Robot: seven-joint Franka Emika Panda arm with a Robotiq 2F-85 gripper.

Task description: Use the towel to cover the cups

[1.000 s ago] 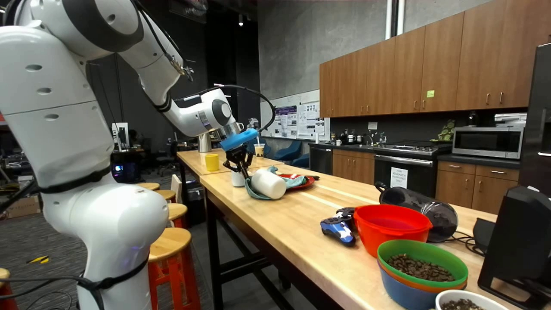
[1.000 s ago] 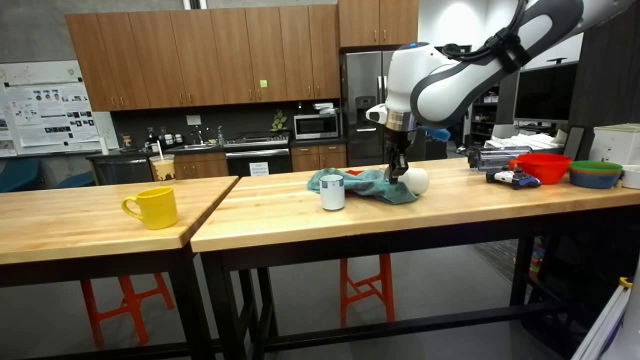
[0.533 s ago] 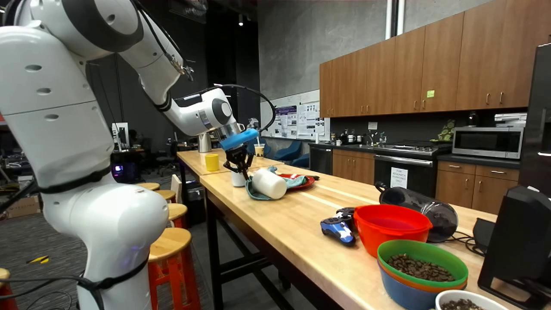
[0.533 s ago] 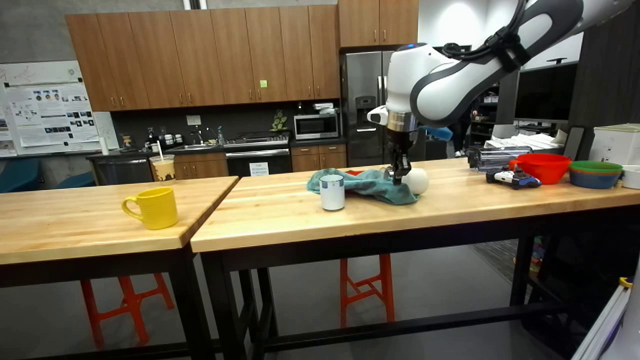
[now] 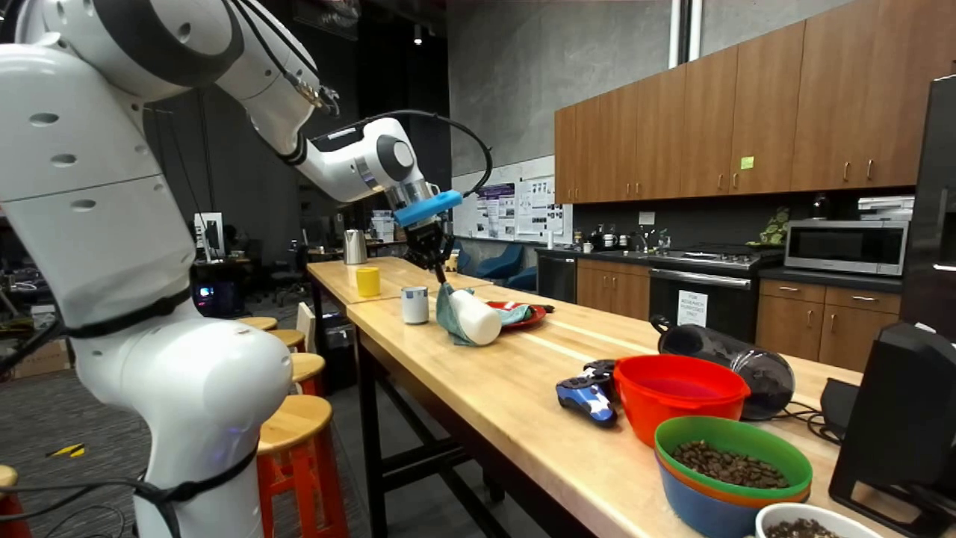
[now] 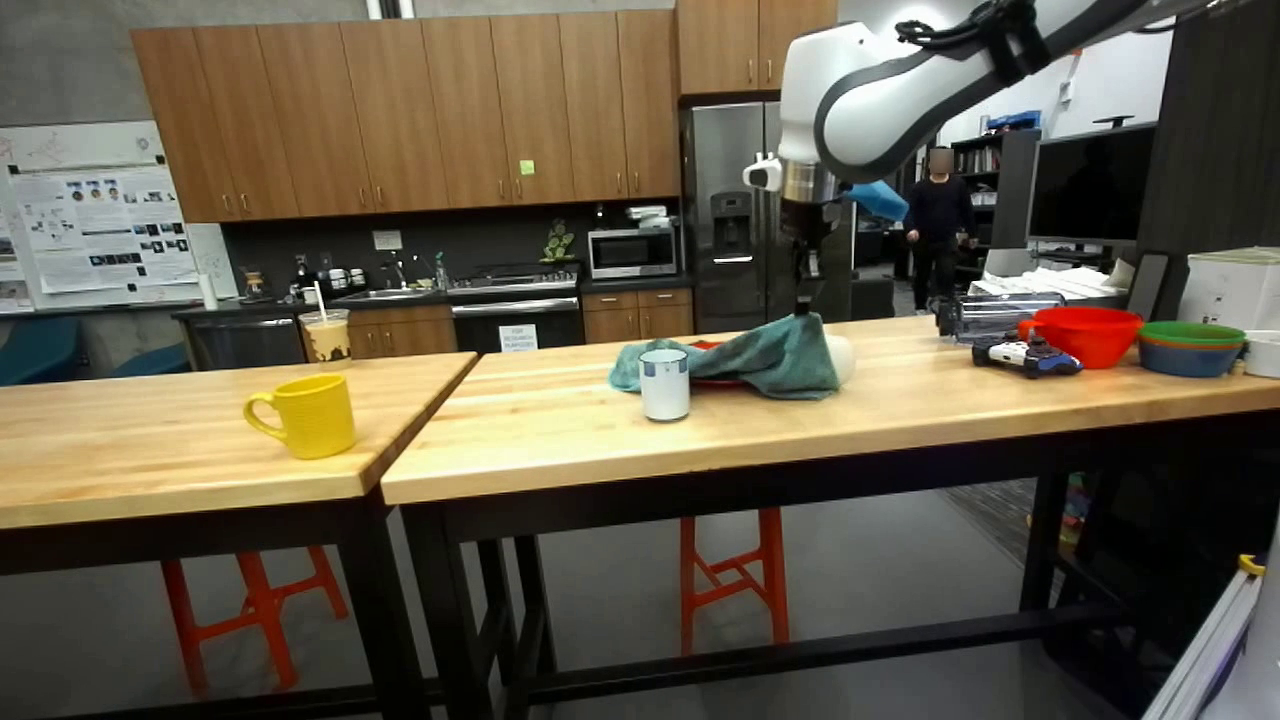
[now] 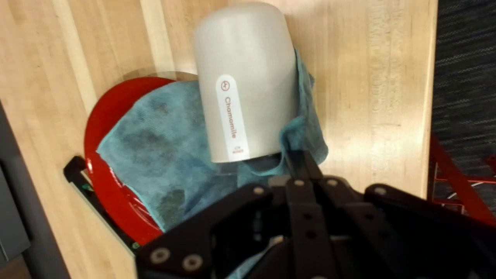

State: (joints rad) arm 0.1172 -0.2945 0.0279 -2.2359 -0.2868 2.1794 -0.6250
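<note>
A teal towel (image 6: 775,358) lies bunched on the wooden table, partly over a red plate (image 7: 101,135). My gripper (image 7: 303,159) is shut on one edge of the towel (image 7: 155,151) and holds it raised in a peak; the fingertips also show in an exterior view (image 5: 441,278). A cream container marked "Chamomile" (image 7: 248,85) lies on its side on the towel, which rises against its side. A white cup (image 6: 665,388) stands upright and uncovered beside the towel. A yellow mug (image 6: 315,418) stands on the adjoining table, away from the gripper.
A game controller (image 5: 588,396), a red bowl (image 5: 676,396), stacked bowls (image 5: 728,478) and a dark jar on its side (image 5: 728,366) stand farther along the table. An iced drink (image 6: 327,338) is on the adjoining table. A person (image 6: 938,230) stands in the background.
My gripper has closed on the towel and risen, pulling its edge up into a peak. The cream container has shifted slightly. A person has come into view behind.
</note>
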